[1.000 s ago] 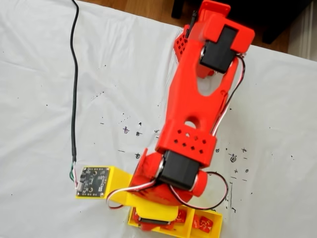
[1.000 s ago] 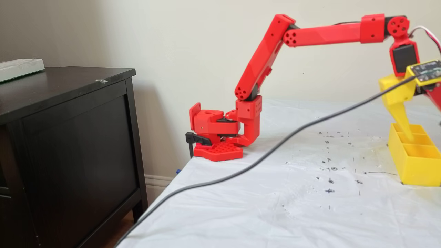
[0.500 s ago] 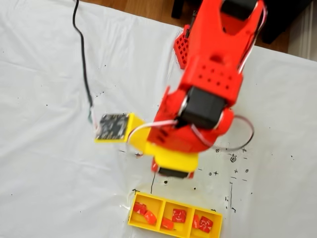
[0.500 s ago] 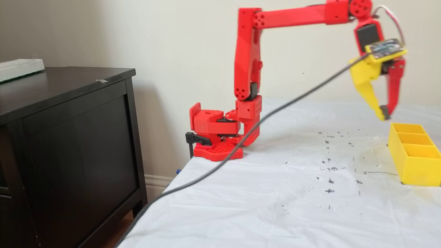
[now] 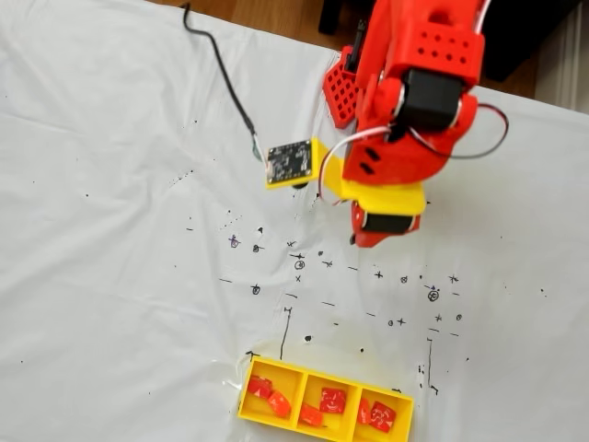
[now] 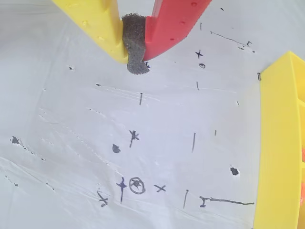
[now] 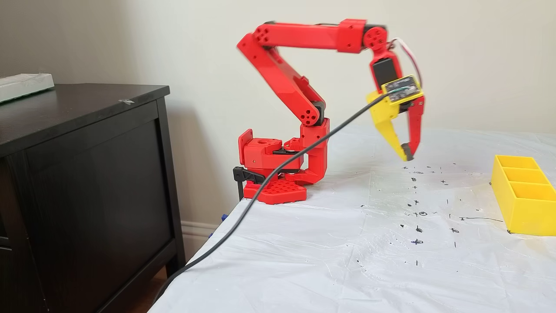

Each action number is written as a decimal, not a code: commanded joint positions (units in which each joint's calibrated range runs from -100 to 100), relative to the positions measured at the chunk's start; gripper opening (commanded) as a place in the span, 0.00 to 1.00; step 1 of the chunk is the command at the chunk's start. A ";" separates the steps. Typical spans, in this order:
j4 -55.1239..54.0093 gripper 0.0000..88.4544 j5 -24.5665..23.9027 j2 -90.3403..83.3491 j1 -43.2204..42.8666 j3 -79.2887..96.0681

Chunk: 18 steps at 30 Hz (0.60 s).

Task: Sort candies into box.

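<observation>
Yellow box [image 5: 324,406] holds all six candies [image 5: 332,400]; claw [image 6: 136,52] pressed together, empty: just park clear of counter [image 5: 110,239].

A plain cream wall [image 7: 130,39] backs the scene. A dark wooden cabinet [image 7: 87,182] stands beside the counter [image 7: 304,261], which wears a white, ink-marked sheet.

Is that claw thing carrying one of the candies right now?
No. The gripper is shut with only its grey foam pad between the fingers; the candies lie in the yellow tray.
</observation>
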 commanded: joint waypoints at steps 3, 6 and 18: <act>2.68 0.00 0.93 -30.89 -2.79 21.57; 8.65 0.00 0.93 -40.14 -2.25 24.48; 14.47 0.01 1.71 -40.56 -3.79 31.22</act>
